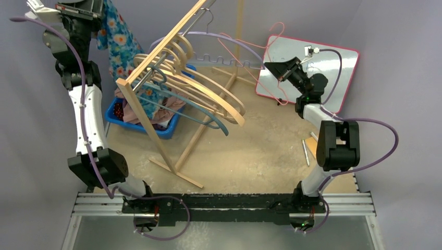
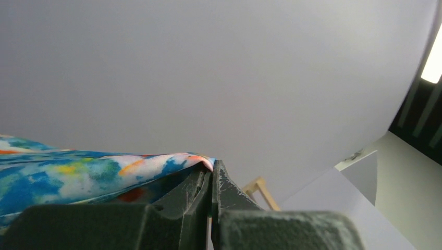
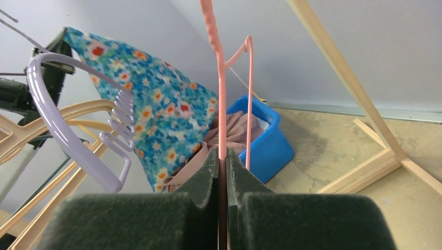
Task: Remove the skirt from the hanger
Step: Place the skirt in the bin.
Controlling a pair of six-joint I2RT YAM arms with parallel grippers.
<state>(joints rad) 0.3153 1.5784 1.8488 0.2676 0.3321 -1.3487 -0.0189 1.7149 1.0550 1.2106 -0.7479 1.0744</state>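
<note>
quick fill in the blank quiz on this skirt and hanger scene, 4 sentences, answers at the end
1. The left gripper is shut on the edge of the floral ____.
2. The right gripper is clamped on a thin hanger whose colour is ____.
3. The bin holding other clothes is ____.
4. The rack carrying the other hangers is made of ____.

Missing words: skirt; pink; blue; wood.
</note>
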